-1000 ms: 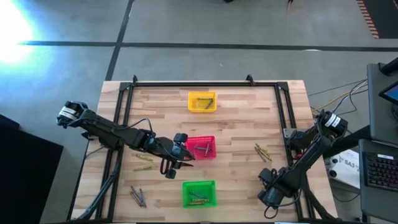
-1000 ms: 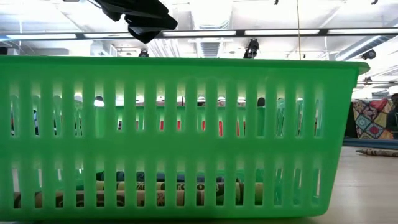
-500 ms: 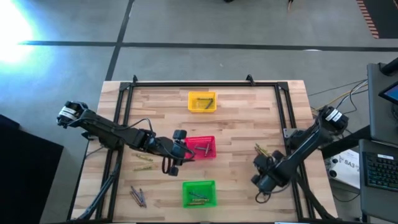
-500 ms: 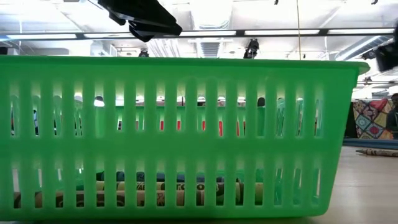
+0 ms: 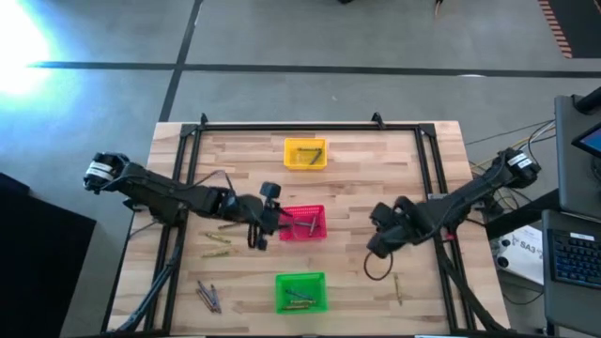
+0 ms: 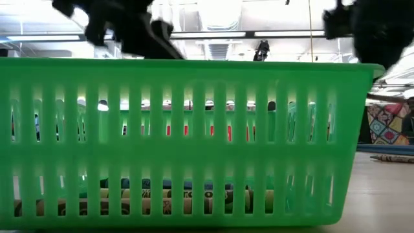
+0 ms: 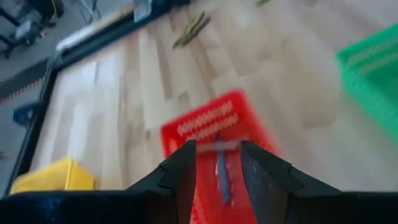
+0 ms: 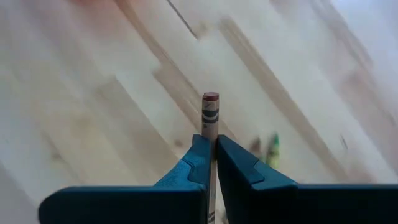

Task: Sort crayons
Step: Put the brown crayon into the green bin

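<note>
Reddish-brown crayon (image 8: 210, 115) is pinched in the right gripper (image 8: 211, 152), pointing forward, with the red basket (image 5: 302, 222) near on the left-arm side; the left gripper (image 7: 216, 163) is spread.

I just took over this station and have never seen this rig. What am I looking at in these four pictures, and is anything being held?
Two dark robot arms work at a wooden table. The overhead picture shows yellow, red and green baskets and loose crayons. The table-level picture looks through the green basket's wall. The other two come from wrist cameras. The left gripper, jaws open, hangs at the red basket's edge. The right gripper, over bare wood, is shut on a reddish-brown crayon.
</note>
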{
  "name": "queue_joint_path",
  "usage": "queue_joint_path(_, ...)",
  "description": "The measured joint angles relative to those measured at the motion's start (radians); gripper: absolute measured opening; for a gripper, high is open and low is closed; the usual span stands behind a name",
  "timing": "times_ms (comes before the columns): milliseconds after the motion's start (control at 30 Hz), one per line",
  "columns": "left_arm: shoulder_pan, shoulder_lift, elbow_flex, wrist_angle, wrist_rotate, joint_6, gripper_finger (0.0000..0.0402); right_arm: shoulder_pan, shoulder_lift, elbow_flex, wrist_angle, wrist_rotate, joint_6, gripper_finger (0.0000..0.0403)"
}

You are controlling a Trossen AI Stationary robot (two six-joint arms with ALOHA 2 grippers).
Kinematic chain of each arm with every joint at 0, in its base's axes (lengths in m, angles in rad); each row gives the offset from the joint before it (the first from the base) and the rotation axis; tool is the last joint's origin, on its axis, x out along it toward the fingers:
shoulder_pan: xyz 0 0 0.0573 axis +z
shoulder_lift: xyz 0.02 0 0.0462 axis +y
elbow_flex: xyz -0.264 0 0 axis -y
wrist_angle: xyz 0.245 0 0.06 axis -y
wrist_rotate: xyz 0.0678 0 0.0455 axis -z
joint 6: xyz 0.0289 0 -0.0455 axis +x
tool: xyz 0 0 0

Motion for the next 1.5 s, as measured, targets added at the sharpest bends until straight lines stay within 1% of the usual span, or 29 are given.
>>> queue_joint_path(67,0.061,-0.020,-0.053,0.038,0.062,0.002,0.0109,-0.045,-0.010,0.017,0.038,0.003,-0.083,0.0013)
queue_joint_path(167,0.151,-0.047,-0.140,0.153,0.213,-0.020,0.0109,-0.103,-0.010,0.031,0.110,0.043,-0.205,0.0012)
queue_joint_path(233,0.192,-0.075,-0.183,0.228,0.287,-0.032,0.0109,-0.142,-0.004,0.030,0.180,0.049,-0.306,0.0012)
queue_joint_path(300,0.225,-0.104,-0.200,0.272,0.305,-0.040,0.0109,-0.177,0.009,0.021,0.263,0.048,-0.403,0.0012)
queue_joint_path(367,0.250,-0.134,-0.200,0.274,0.305,-0.050,0.0109,-0.207,0.026,0.005,0.359,0.045,-0.490,0.0012)
queue_joint_path(433,0.263,-0.155,-0.186,0.272,0.302,-0.071,0.0109,-0.227,0.045,-0.016,0.492,0.037,-0.569,0.0012)
queue_joint_path(467,0.265,-0.163,-0.177,0.271,0.303,-0.084,0.0109,-0.235,0.057,-0.025,0.565,0.016,-0.609,0.0012)
queue_joint_path(500,0.265,-0.168,-0.166,0.265,0.303,-0.101,0.0109,-0.241,0.069,-0.031,0.645,-0.028,-0.654,0.0012)
queue_joint_path(567,0.265,-0.171,-0.142,0.240,0.304,-0.123,0.0109,-0.247,0.094,-0.036,0.785,-0.148,-0.741,0.0012)
queue_joint_path(633,0.259,-0.170,-0.114,0.183,0.305,-0.134,0.0109,-0.247,0.120,-0.037,0.901,-0.239,-0.817,0.0012)
queue_joint_path(667,0.258,-0.165,-0.097,0.164,0.304,-0.141,0.0109,-0.245,0.131,-0.037,0.941,-0.270,-0.845,0.0012)
queue_joint_path(733,0.258,-0.156,-0.058,0.124,0.303,-0.163,0.0109,-0.245,0.153,-0.037,0.984,-0.286,-0.883,0.0012)
queue_joint_path(833,0.251,-0.140,-0.009,0.074,0.259,-0.237,0.0109,-0.247,0.193,-0.037,0.999,-0.285,-0.901,0.0012)
queue_joint_path(900,0.232,-0.132,0.012,0.048,0.193,-0.289,0.0109,-0.247,0.233,-0.037,1.034,-0.301,-0.895,0.0012)
queue_joint_path(967,0.197,-0.126,0.031,0.031,0.113,-0.336,0.0109,-0.240,0.273,-0.037,1.077,-0.345,-0.893,0.0012)
queue_joint_path(1067,0.122,-0.124,0.046,-0.041,0.012,-0.381,0.0109,-0.224,0.331,-0.037,1.196,-0.445,-0.875,0.0012)
queue_joint_path(1167,0.025,-0.131,0.049,-0.099,-0.050,-0.411,0.0109,-0.211,0.381,-0.035,1.364,-0.597,-0.873,0.0012)
queue_joint_path(1233,-0.043,-0.134,0.047,-0.098,-0.098,-0.433,0.0109,-0.209,0.404,-0.035,1.475,-0.706,-0.864,0.0012)
queue_joint_path(1267,-0.075,-0.136,0.043,-0.107,-0.125,-0.440,0.0109,-0.209,0.417,-0.033,1.530,-0.751,-0.853,0.0012)
queue_joint_path(1300,-0.104,-0.136,0.041,-0.113,-0.147,-0.442,0.0109,-0.209,0.427,-0.032,1.565,-0.773,-0.835,0.0012)
queue_joint_path(1400,-0.172,-0.132,0.041,-0.128,-0.182,-0.453,0.0109,-0.209,0.470,-0.025,1.605,-0.779,-0.778,0.0013)
queue_joint_path(1500,-0.210,-0.133,0.040,-0.162,-0.185,-0.519,0.0109,-0.200,0.526,0.006,1.609,-0.776,-0.720,0.0013)
